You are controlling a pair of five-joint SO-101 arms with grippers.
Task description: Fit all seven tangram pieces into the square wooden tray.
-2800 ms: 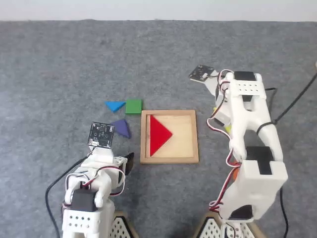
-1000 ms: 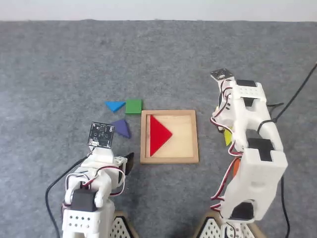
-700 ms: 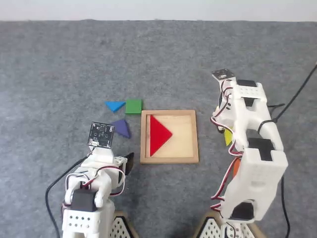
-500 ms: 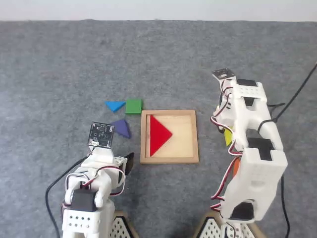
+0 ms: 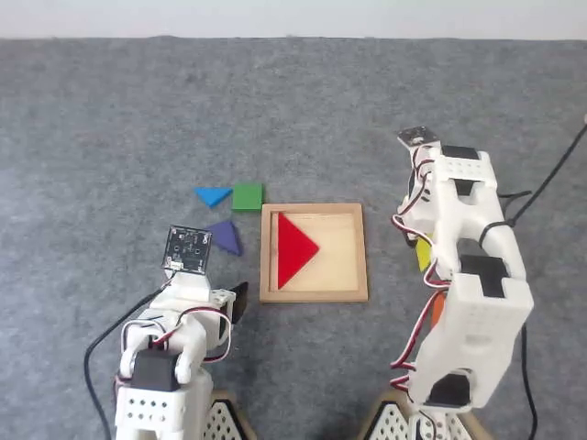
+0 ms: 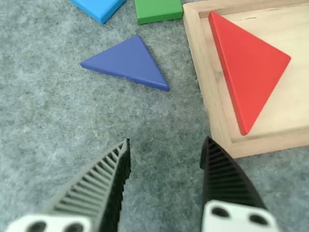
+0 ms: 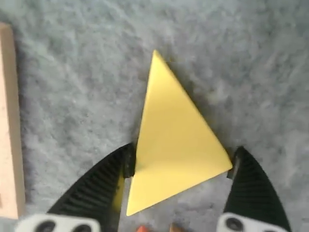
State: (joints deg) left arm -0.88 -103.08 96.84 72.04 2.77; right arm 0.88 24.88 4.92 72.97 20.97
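Note:
The square wooden tray [image 5: 358, 253] holds a red triangle [image 5: 293, 249] against its left wall. Left of the tray lie a light blue triangle [image 5: 213, 195], a green square [image 5: 247, 196] and an indigo triangle [image 5: 225, 236]. My left gripper [image 6: 167, 144] hovers open over bare carpet, between the indigo triangle [image 6: 128, 63] and the tray's near left corner [image 6: 219, 137]. To the right of the tray a yellow triangle [image 7: 174, 140] lies flat on the carpet. My right gripper [image 7: 183, 157] is down over it, one fingertip against each side.
An orange piece [image 5: 435, 312] peeks out under the right arm, just nearer than the yellow triangle [image 5: 422, 254]. The tray's outer edge [image 7: 7, 121] stands close beside the yellow triangle. Grey carpet stretches open behind the tray.
The right arm has swung from behind the tray's far right corner to over the yellow triangle, and since then only shifted slightly. The left arm has not moved.

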